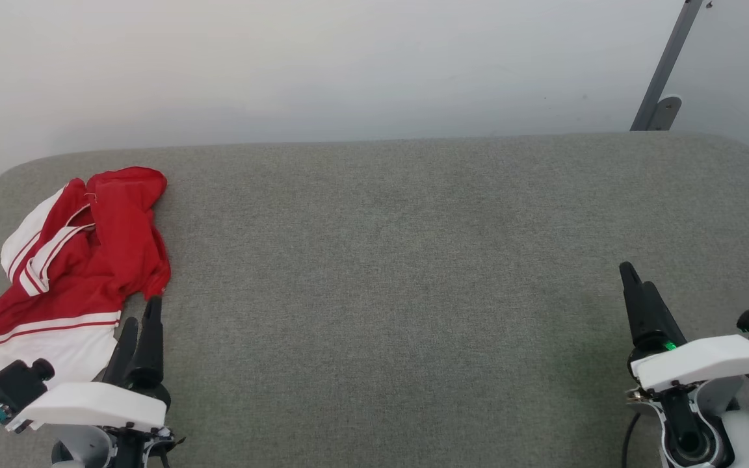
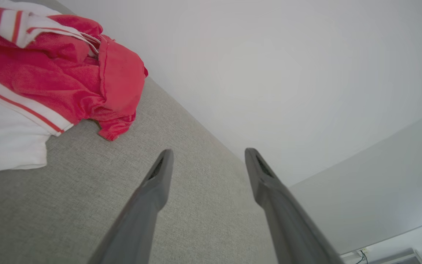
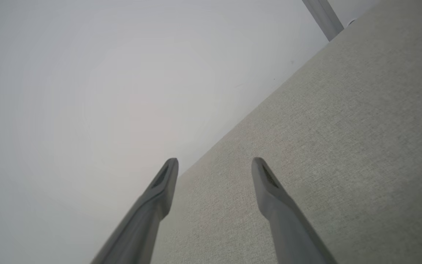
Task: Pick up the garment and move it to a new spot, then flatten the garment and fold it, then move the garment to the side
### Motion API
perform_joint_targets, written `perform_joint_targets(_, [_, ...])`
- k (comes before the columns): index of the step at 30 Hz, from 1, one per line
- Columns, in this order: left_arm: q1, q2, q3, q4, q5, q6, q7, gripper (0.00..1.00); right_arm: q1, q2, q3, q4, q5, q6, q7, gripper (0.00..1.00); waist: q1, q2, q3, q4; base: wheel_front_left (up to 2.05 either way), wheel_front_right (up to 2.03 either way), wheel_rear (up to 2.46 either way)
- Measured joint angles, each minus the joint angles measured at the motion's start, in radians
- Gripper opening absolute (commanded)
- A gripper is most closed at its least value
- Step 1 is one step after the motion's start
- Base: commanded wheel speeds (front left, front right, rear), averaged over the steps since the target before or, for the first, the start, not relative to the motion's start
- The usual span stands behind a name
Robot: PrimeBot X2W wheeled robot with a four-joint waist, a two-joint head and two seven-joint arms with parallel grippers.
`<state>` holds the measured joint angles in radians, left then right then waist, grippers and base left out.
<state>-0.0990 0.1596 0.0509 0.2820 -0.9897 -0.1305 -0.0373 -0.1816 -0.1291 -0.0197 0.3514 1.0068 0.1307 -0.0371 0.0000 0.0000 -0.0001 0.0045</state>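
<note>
The garment (image 1: 82, 260), a red shirt with white, red-striped trim, lies crumpled at the far left of the grey fabric table (image 1: 400, 260). My left gripper (image 1: 142, 313) hovers just right of its near white end, open with nothing between the fingers. From the left wrist camera the garment (image 2: 50, 73) fills the upper left, and the left gripper (image 2: 207, 156) points past it over bare cloth. My right gripper (image 1: 634, 276) rests open at the lower right, far from the garment. Seen from its own wrist, the right gripper (image 3: 214, 163) is spread wide above the table (image 3: 343, 146).
A pale wall (image 1: 348, 65) rises behind the table's far edge. A grey metal post (image 1: 667, 65) stands at the back right corner. Broad bare cloth stretches between the two grippers.
</note>
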Motion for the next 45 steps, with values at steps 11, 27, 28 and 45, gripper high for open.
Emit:
perform_joint_targets(11, [0.001, 0.033, -0.028, 0.0, 0.201, 0.019, -0.039, 1.0, -0.026, 0.0, -0.011, 0.024, -0.283, 0.0, -0.038, 1.0, 0.0, 0.0, -0.001, 0.001, 0.0, 0.0, 0.0])
perform_joint_targets(27, [0.005, 0.072, -0.074, 0.007, 0.399, 0.044, -0.087, 1.0, -0.04, 0.006, -0.019, 0.054, -0.566, 0.0, -0.087, 1.0, 0.0, 0.0, -0.002, 0.003, 0.0, 0.0, 0.0])
perform_joint_targets(28, [0.005, 0.074, -0.077, 0.01, 0.407, 0.044, -0.09, 1.0, -0.042, 0.006, -0.02, 0.055, -0.575, 0.0, -0.088, 1.0, 0.0, 0.0, -0.002, 0.003, 0.0, 0.0, 0.0])
perform_joint_targets(45, [0.005, 0.1, -0.094, 0.038, 0.573, 0.038, -0.132, 1.0, -0.064, 0.004, -0.031, 0.061, -0.748, 0.0, -0.131, 1.0, 0.0, 0.0, 0.001, 0.002, 0.0, 0.0, 0.0])
